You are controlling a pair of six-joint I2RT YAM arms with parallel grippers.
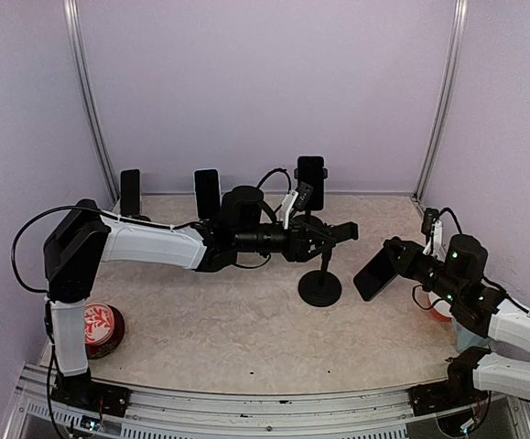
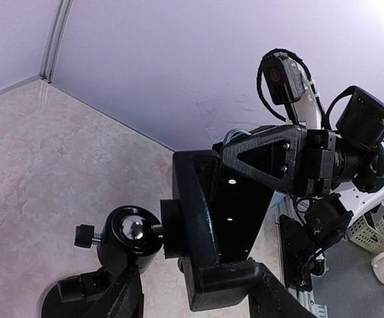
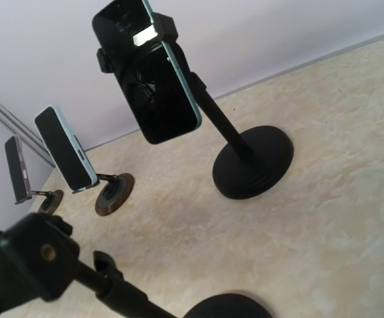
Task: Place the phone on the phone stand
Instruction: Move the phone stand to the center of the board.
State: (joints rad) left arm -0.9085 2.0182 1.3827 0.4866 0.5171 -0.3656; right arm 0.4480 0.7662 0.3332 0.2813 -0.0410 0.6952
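Note:
The black phone stand [image 1: 320, 285] stands mid-table on a round base. Its head is between the open fingers of my left gripper [image 1: 338, 234], which reaches in from the left. In the left wrist view the stand's black cradle [image 2: 201, 218] and ball joint [image 2: 133, 230] sit between my left gripper's [image 2: 195, 271] two fingers, which are not yet closed on them. The phone [image 1: 374, 273], a dark slab, hangs tilted above the table just right of the stand, with my right gripper [image 1: 394, 256] shut on its upper edge. The phone's glossy screen [image 2: 241, 199] shows right behind the cradle. My right fingers are out of the right wrist view.
Three other phones sit on stands along the back wall [image 1: 130, 192] [image 1: 208, 192] [image 1: 311, 181]; the tall one [image 3: 153, 79] is nearest the stand. A red round tin [image 1: 102, 329] lies front left. An orange object [image 1: 438, 311] sits by the right arm.

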